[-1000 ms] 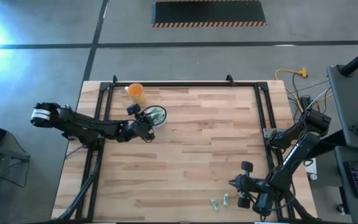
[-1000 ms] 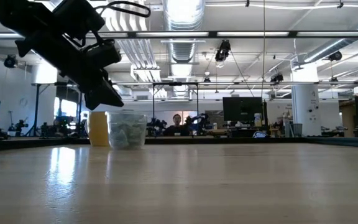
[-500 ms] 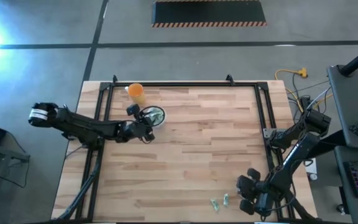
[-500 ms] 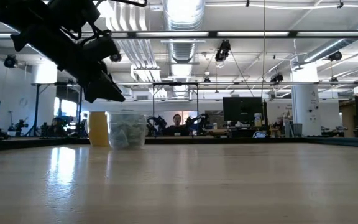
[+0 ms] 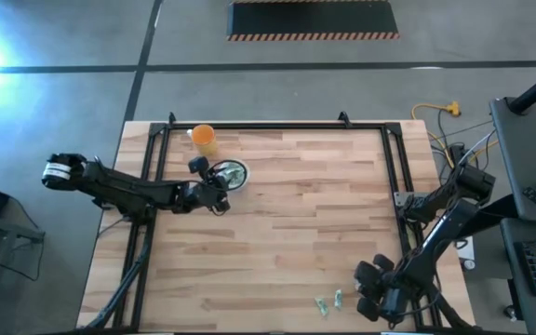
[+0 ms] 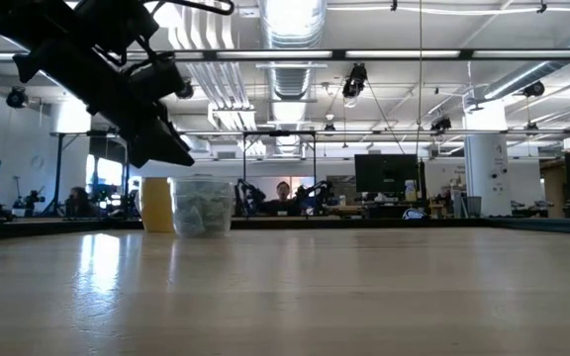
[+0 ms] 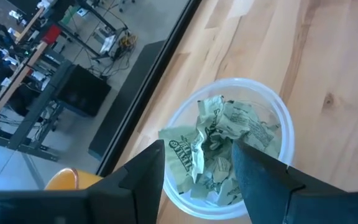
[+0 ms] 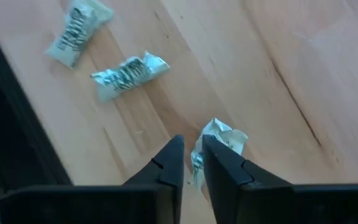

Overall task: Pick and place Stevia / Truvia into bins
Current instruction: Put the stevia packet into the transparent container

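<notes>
The clear cup (image 5: 234, 172) (image 7: 229, 146) stands at the table's far left and holds several crumpled green-and-white sachets (image 7: 219, 140). My left gripper (image 5: 218, 182) (image 7: 197, 177) hovers open just above it; the low view shows it (image 6: 166, 148) above and beside the cup (image 6: 202, 206). My right gripper (image 5: 359, 290) (image 8: 192, 163), near the table's near right edge, is slightly open just over one sachet (image 8: 221, 140). Two more sachets (image 8: 129, 73) (image 8: 78, 28) lie flat on the table beyond it, seen from above as sachets (image 5: 322, 305) (image 5: 339, 298). My right gripper holds nothing; its two fingertips are parting above a crumpled sachet, coming from above at a slant. The whole sachet lies on the wood, beneath and beyond the fingers.
An orange cup (image 5: 204, 140) (image 6: 155, 205) stands just left of and behind the clear one. A black frame rail (image 5: 391, 167) runs along the table's edges, close to the right gripper. The middle of the wooden table (image 5: 296, 214) lies bare.
My right gripper has drawn back a little toward the table's near right corner and turned about its wrist. My left gripper has risen slightly above the clear cup.
</notes>
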Motion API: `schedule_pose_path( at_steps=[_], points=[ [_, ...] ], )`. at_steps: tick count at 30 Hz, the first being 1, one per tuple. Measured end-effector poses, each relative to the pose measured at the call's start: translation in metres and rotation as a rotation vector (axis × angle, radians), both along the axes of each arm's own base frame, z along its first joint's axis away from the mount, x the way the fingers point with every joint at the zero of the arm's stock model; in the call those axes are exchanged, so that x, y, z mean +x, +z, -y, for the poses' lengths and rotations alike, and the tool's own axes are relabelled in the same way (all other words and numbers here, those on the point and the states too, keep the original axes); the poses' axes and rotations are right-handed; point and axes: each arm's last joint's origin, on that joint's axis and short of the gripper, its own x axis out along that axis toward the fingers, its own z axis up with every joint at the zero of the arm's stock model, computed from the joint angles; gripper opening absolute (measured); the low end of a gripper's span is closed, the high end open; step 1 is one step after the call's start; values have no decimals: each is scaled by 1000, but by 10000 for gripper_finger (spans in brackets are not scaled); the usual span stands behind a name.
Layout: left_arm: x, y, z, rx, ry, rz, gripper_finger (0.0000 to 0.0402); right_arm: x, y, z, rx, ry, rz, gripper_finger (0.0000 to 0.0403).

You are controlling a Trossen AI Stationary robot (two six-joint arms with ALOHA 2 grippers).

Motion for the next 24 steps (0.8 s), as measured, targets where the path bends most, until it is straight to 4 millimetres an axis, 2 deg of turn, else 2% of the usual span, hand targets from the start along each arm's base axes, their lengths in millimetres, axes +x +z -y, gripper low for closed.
schedule_pose_path(
  at_steps=[6,13,19,24],
  points=[
    [0,0,0,1,1,-5,171,0,-15,-4,1,-19,-92,88],
    [0,0,0,1,1,-3,171,0,-19,-5,10,-52,-123,123],
    [0,0,0,1,0,-4,171,0,-21,-5,4,-54,-128,130],
    [0,-1,0,-1,-2,-7,171,0,-24,-6,1,-51,-150,120]
  ],
)
